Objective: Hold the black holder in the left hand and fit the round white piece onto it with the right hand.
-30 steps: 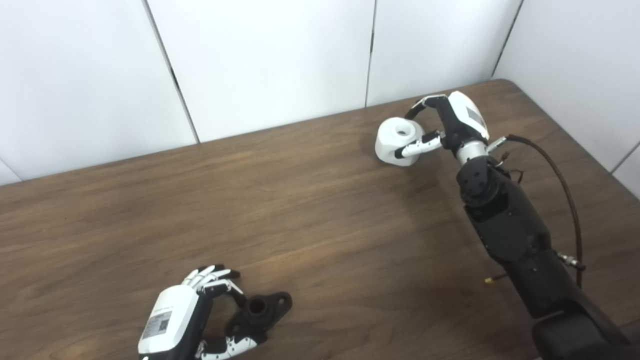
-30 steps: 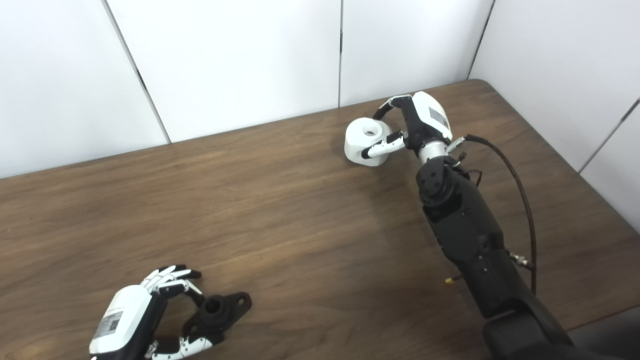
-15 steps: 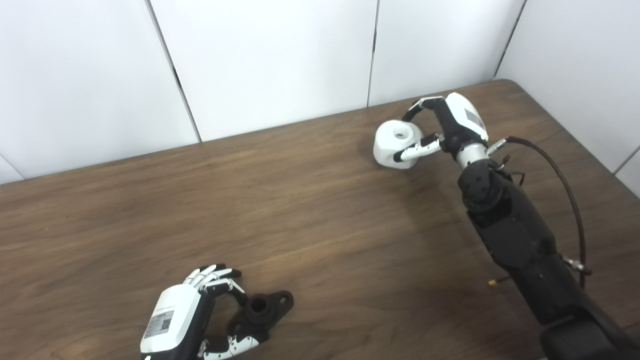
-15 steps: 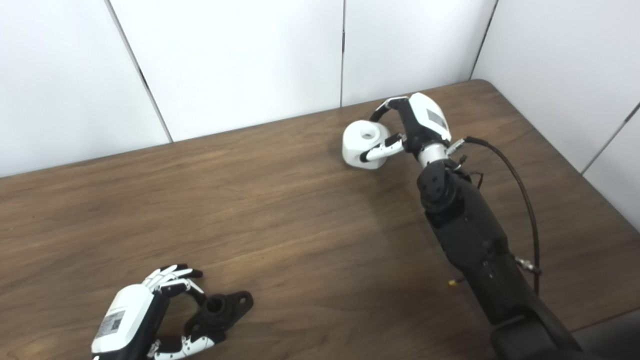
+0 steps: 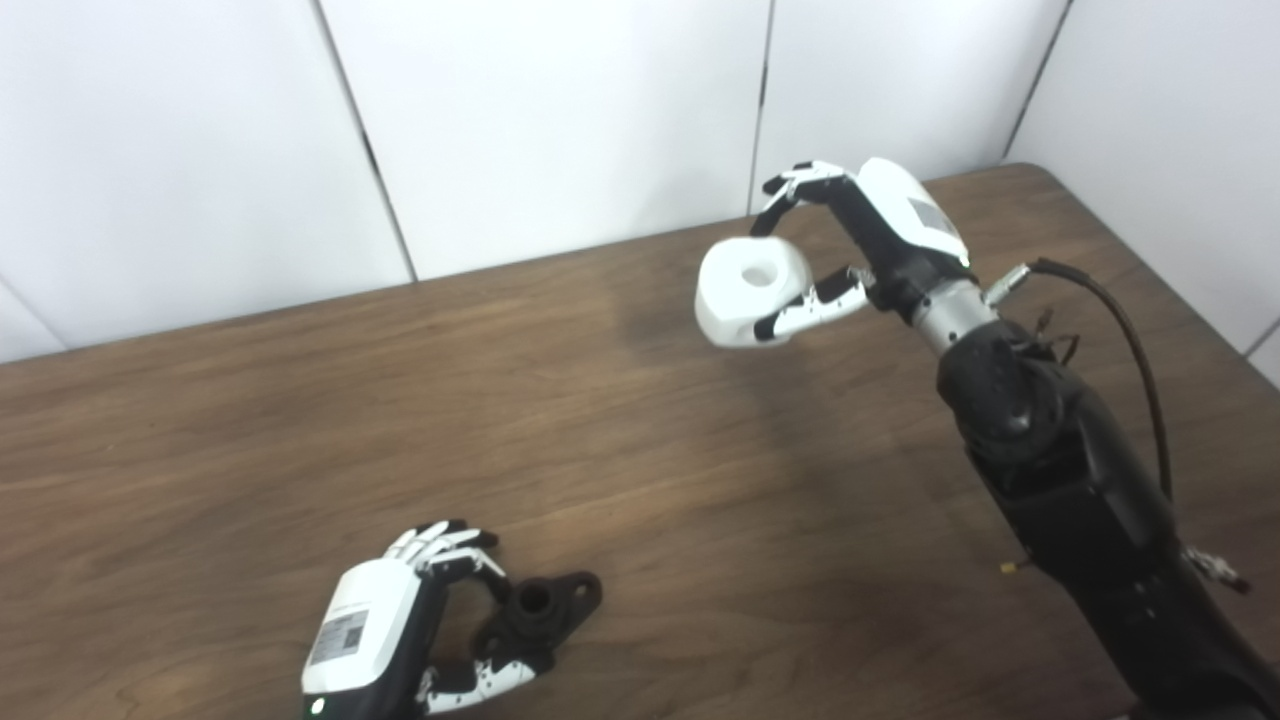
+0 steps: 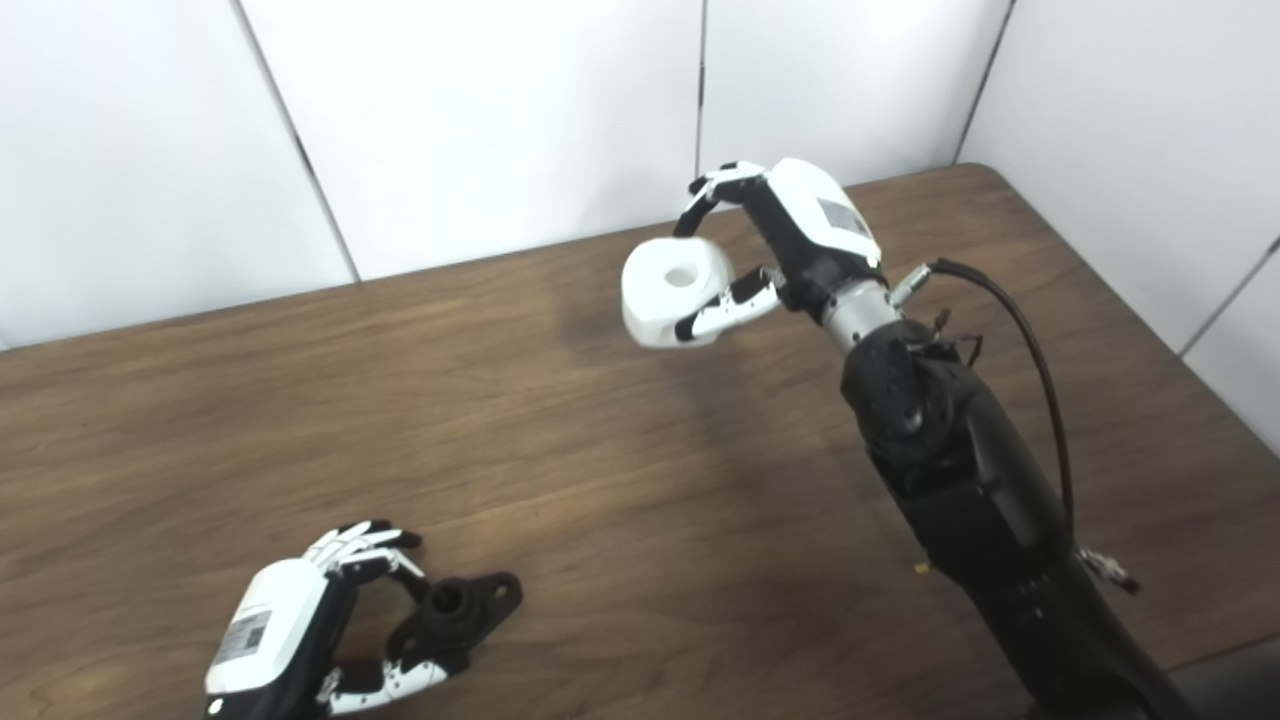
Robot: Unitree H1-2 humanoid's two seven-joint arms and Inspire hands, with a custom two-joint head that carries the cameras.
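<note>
While partly cut off, left robot hand (image 5: 385, 635) around black holder (image 5: 535, 612); right robot hand (image 5: 865, 245) grasping round white piece (image 5: 745, 290).

The right arm (image 5: 1060, 470) enters from the near right and extends toward the far side of the scene. Its wrist is angled up and to the left. The right hand (image 5: 880, 235) is raised, with fingers (image 5: 800, 180) curled over the far side of the white piece (image 5: 745, 290) and the thumb (image 5: 810, 310) pressed against its near side.

The left hand (image 5: 375, 625) sits low at the near left, back facing up. Its fingers (image 5: 445, 540) and thumb (image 5: 480, 680) curl around the holder (image 5: 535, 610).
</note>
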